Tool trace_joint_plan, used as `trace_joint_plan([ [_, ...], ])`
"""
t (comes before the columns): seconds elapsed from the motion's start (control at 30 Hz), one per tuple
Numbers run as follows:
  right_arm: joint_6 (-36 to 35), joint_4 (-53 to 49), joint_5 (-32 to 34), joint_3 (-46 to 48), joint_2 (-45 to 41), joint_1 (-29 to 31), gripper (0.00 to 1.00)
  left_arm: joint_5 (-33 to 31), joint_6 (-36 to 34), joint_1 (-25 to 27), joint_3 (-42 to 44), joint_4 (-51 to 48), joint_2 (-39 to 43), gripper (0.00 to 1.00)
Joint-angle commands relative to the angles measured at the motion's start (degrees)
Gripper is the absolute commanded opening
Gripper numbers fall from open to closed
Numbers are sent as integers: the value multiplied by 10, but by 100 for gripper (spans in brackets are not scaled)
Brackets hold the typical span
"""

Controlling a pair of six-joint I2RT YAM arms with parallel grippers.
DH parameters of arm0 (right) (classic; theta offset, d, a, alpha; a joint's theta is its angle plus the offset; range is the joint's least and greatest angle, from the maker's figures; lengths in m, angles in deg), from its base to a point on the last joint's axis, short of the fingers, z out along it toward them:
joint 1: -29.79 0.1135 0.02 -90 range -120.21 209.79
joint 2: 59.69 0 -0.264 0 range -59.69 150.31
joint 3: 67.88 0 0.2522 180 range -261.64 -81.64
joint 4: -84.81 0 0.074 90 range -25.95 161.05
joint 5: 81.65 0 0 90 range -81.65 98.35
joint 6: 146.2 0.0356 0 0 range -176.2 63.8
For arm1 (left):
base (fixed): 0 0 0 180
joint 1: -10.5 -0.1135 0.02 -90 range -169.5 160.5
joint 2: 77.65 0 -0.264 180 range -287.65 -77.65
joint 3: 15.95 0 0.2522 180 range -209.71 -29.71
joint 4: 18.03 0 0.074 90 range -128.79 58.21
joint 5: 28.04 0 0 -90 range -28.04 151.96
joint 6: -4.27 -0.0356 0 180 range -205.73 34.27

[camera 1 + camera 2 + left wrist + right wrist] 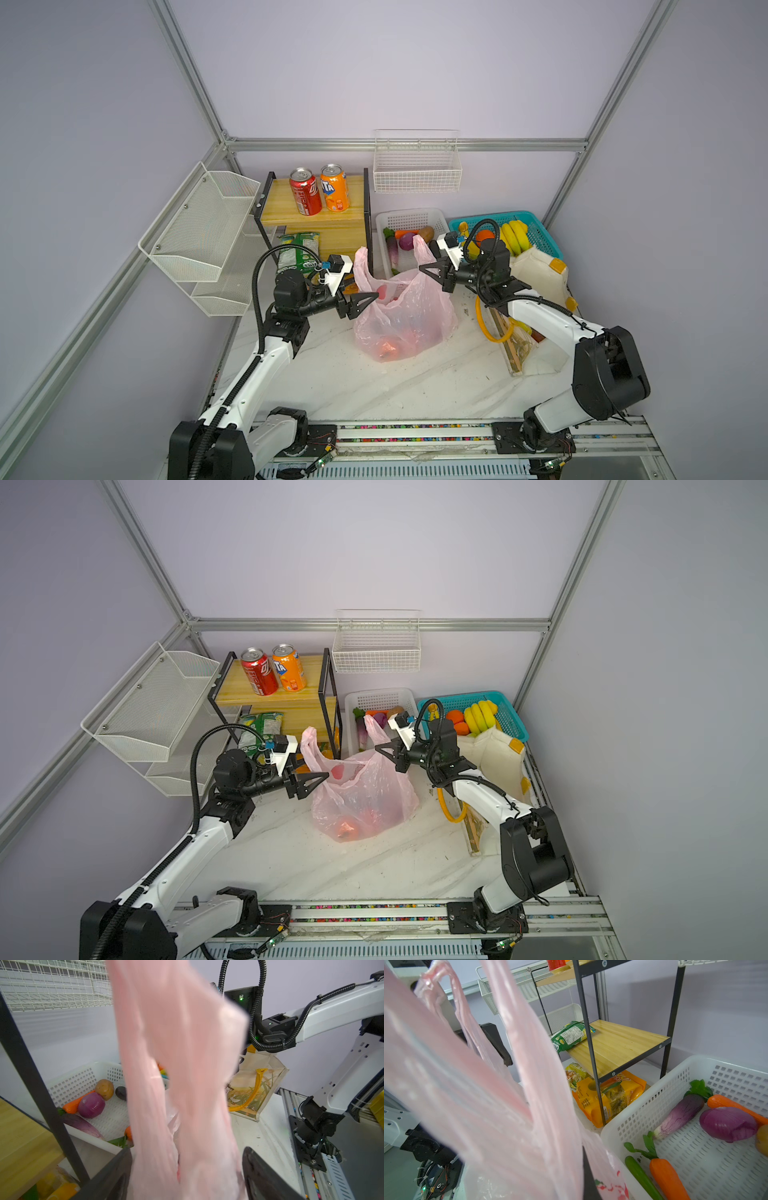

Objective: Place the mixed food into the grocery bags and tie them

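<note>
Mid-table, the pink bag [407, 328] stands, its left handle [166, 1064] upright between the left gripper's [368, 303] wide-spread fingers [259, 1172] at ten o'clock. At one o'clock the right gripper [427, 270] pinches the other handle [477, 1105] shut.

Two bags [405, 320], two soda cans [306, 192]

An orange soda can [334, 189] stands on the top board of a wooden rack [355, 195] at the table's back left corner; a green snack packet [571, 1035] lies on its lower board. Beside it a white basket [409, 218] holds a carrot [666, 1178], a cucumber [641, 1176] and a potato [105, 1089]; bananas [515, 237] lie in the teal basket [540, 237] at the back right corner.
</note>
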Motion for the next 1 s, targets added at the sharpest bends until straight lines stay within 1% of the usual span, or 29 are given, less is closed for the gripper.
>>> trace_joint_plan([
  [0.0, -1, 9, 0, 4, -12, -3, 0, 33, 26, -3, 34, 73, 3, 84],
  [0.07, -2, 8, -1, 6, -13, -3, 0, 46, 46, -6, 39, 102, -10, 82],
  [0.17, -2, 8, 0, 7, -18, -3, 0, 57, 79, -9, 43, 151, -27, 72],
  [0.27, -2, 7, 1, 8, -19, -2, 0, 57, 116, -13, 52, 203, -37, 59],
  [0.37, -3, 8, 2, 7, -17, -2, 0, 52, 118, -12, 49, 208, -45, 45],
  [0.53, 16, 18, 1, 7, -12, -3, 0, 48, 106, -12, 32, 197, -56, 19],
  [0.57, 21, 21, 1, 7, -11, -2, 0, 43, 102, -12, 27, 189, -57, 16],
  [0.6, 29, 26, -1, 8, -10, -2, 0, 37, 94, -11, 19, 174, -58, 13],
  [0.67, 40, 32, -2, 7, -8, -2, 0, 24, 57, -6, -2, 126, -58, 7],
  [0.77, 42, 19, -1, 0, -6, -3, 0, -8, -22, 12, -43, 7, -49, 2],
  [0.87, 37, -2, -4, -11, -3, -2, 0, -65, -113, 43, -90, -127, -39, 0],
  [0.9, 34, -9, -7, -14, -1, -2, 0, -93, -161, 60, -112, -184, -41, 0],
  [0.97, 25, -22, -9, -20, 4, -2, 0, -140, -223, 88, -155, -272, -53, 0],
])
